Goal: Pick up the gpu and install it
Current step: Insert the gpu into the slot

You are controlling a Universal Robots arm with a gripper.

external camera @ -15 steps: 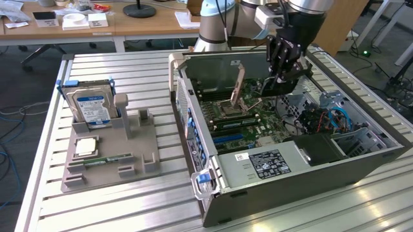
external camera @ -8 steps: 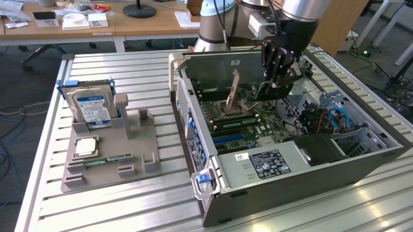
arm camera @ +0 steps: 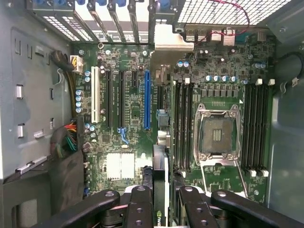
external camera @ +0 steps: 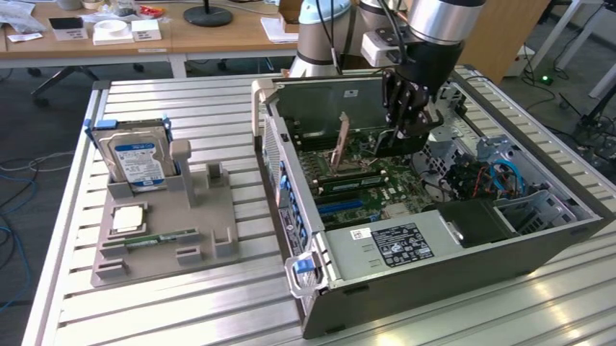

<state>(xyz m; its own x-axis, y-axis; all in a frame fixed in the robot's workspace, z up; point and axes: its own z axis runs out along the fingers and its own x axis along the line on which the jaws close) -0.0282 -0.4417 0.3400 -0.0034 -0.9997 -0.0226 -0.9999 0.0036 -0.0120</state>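
The gpu (arm camera: 159, 178), clenched in my gripper (arm camera: 161, 202), hangs over the motherboard (arm camera: 133, 109), three o'clock of the tray (external camera: 164, 241), picked up but not yet seated.

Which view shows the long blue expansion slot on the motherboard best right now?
The wrist view: it looks straight down on the blue slot, so its whole length shows unobstructed beside the black slots. The exterior view catches the blue slot at a slant, as a short strip inside the case.
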